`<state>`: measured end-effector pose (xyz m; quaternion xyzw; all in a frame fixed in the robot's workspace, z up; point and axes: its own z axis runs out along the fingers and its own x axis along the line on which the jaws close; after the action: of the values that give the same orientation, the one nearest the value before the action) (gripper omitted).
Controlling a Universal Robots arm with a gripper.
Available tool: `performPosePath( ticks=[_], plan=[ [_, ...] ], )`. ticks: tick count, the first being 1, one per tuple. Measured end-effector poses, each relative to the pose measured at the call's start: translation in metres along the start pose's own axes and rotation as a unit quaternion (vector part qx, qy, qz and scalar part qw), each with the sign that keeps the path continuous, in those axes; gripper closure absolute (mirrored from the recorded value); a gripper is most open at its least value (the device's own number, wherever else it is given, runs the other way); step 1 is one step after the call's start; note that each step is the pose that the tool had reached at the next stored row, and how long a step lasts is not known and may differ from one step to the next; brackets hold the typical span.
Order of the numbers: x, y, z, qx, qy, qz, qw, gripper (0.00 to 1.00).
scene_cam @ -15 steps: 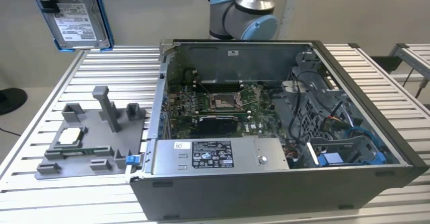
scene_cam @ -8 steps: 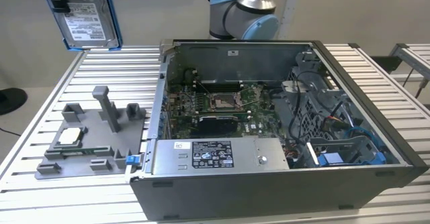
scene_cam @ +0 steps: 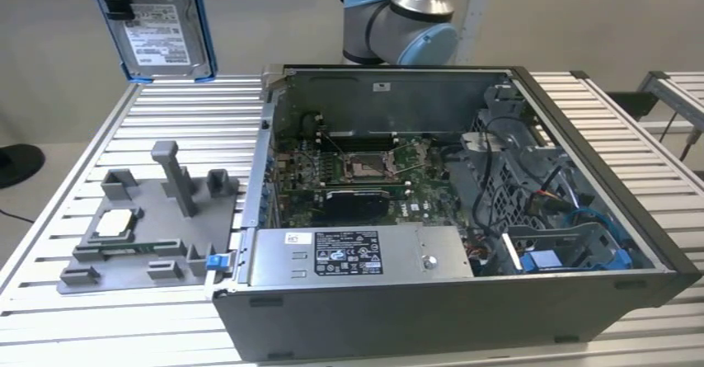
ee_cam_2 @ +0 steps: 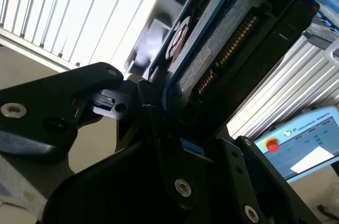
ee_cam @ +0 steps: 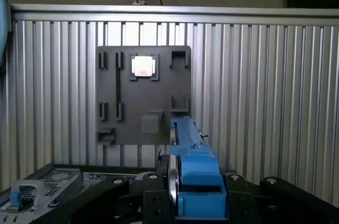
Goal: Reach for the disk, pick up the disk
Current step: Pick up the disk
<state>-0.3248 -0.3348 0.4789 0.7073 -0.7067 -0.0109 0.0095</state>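
The end effector [ee_cam: 193,198] is grasping the disk [scene_cam: 165,25] upright, high above the grey fixture [scene_cam: 99,270], probably so that it is hanging clear of the surface [scene_cam: 165,111].

The gripper [ee_cam_2: 153,108] clasped the disk [ee_cam_2: 212,49] by its blue edge; beyond the disk lay the ribbed table [ee_cam_2: 74,12]

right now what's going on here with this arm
The arm's pincer is shut on the disk, holding it upright in the air over the slatted table, to the exterior view's left of the open computer case. A grey fixture plate with a small silver chip lies on the table beneath it.
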Motion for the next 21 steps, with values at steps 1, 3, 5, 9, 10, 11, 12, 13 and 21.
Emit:
performPosePath(
  ticks=[1,3,5,9,10,11,12,13,21],
  plan=[
    [0.0000,-0.0031,-0.0002,-0.0002,0.0000,0.000,1.0000,1.00],
    [0.0001,-0.0093,-0.0007,-0.0008,0.0000,0.000,1.0000,1.00],
    [0.0001,-0.0156,-0.0012,-0.0013,0.0000,0.000,1.0000,1.00],
    [0.0002,-0.0279,-0.0021,-0.0022,0.0000,0.000,1.0000,1.00],
    [0.0003,-0.0310,-0.0023,-0.0025,0.0000,0.000,1.0000,1.00],
    [0.0003,-0.0341,-0.0025,-0.0027,0.0000,0.000,1.0000,1.00],
    [0.0003,-0.0373,-0.0027,-0.0029,0.0000,0.000,1.0000,1.00],
    [0.0004,-0.0405,-0.0030,-0.0032,0.0000,0.000,1.0000,1.00],
    [0.0010,-0.0672,-0.0049,-0.0055,0.0000,0.000,1.0000,1.00]
  ],
)
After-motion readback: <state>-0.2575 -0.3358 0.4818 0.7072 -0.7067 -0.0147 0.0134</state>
